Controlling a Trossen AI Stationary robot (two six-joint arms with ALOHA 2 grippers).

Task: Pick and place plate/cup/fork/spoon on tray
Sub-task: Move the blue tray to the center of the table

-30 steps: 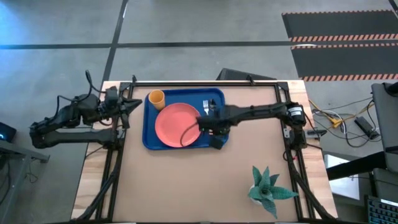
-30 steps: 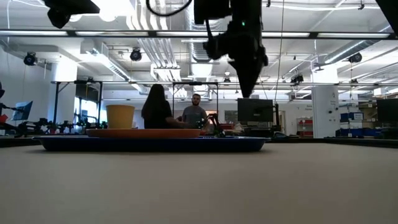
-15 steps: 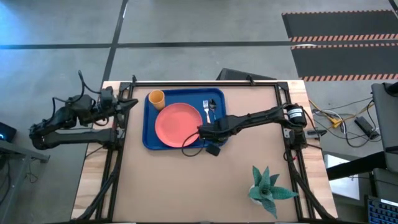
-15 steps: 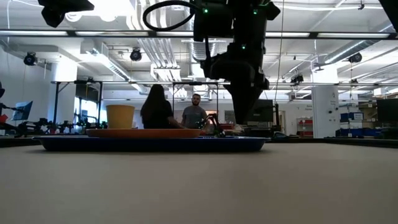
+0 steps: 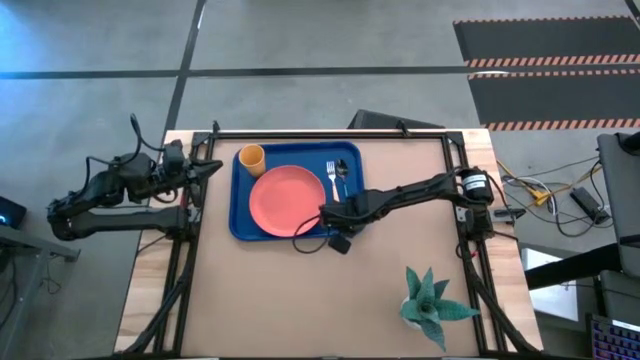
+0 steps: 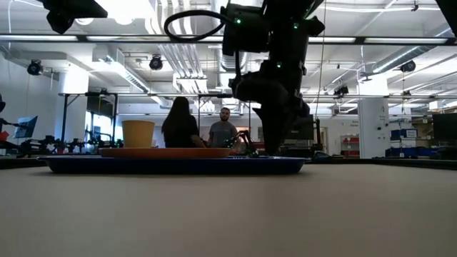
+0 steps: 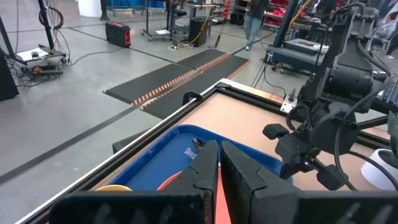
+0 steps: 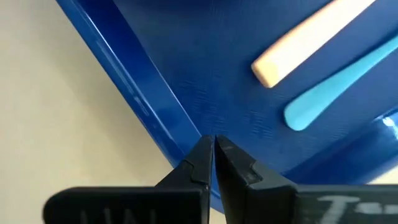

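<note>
The blue tray (image 5: pixel 240 225) lies on the table at the far left of centre. On it lie the salmon plate (image 5: pixel 286 199), the yellow cup (image 5: pixel 251 157), the cream-handled fork (image 5: pixel 331 182) and the teal-handled spoon (image 5: pixel 342 172). My right gripper (image 5: pixel 328 212) is shut and points down just over the tray's right part, close to the free ends of the fork handle (image 8: pixel 311 46) and the spoon handle (image 8: pixel 336 84). My left gripper (image 5: pixel 207 170) is shut and empty, waiting by the table's left edge. My right gripper (image 8: pixel 212 149) has its shut fingertips at the tray's inner wall (image 8: pixel 186 106), just inside the rim, coming from above. I cannot tell whether they touch the tray.
A potted green plant (image 5: pixel 430 300) stands at the table's near right. Bare brown table lies between the tray and the near edge. In the low view, people (image 6: pixel 180 123) are in the room beyond the table.
My right gripper has gone from over the fork and spoon toward the table's near edge and down to tray height. The fork and spoon, partly hidden under the arm before, now lie in plain view on the tray.
</note>
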